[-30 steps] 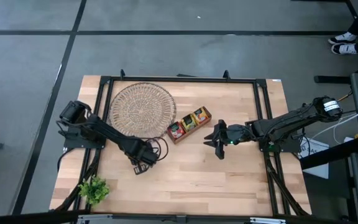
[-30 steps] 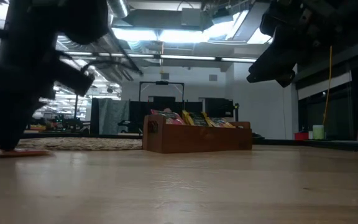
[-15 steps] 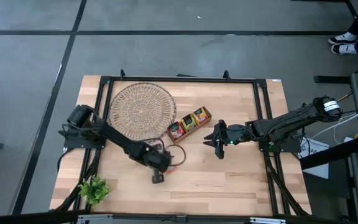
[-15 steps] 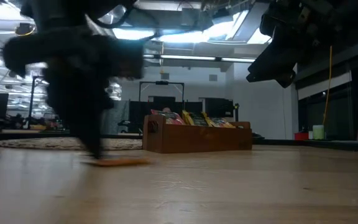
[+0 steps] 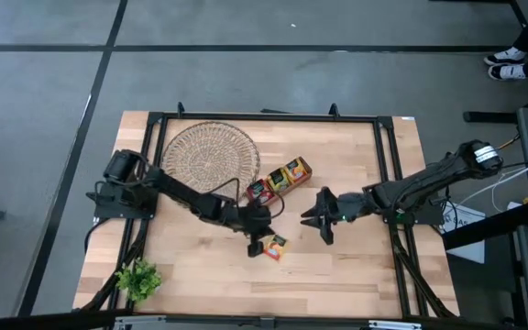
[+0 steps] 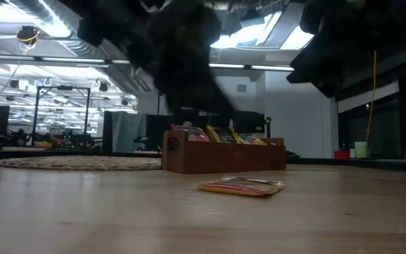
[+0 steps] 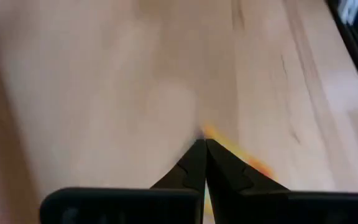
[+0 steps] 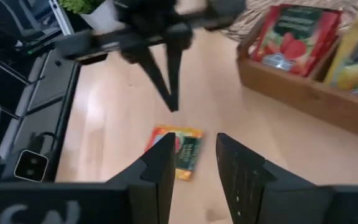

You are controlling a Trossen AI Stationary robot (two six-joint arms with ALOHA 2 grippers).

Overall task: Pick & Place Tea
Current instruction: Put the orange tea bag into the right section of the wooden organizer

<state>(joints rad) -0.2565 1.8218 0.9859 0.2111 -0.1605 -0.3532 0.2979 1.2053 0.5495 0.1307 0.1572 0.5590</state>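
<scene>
One tea sachet (image 5: 275, 246) is seen flat on the counter (image 5: 337, 266); left hand (image 5: 254, 247) pressed together just beside it, right hand (image 5: 324, 216) spread.

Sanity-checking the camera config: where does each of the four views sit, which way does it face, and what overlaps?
High: overhead, straight down; table, both arms, tray, wicker dish.
Low: table height, looking across into the room; tray, sachet, arms blurred above.
Left wrist: down at the wood and part of the sachet past the shut left gripper.
Right wrist: past the open right gripper to the sachet, tray, left gripper.
Shared: high, low, right wrist all show sachet and tray.
</scene>
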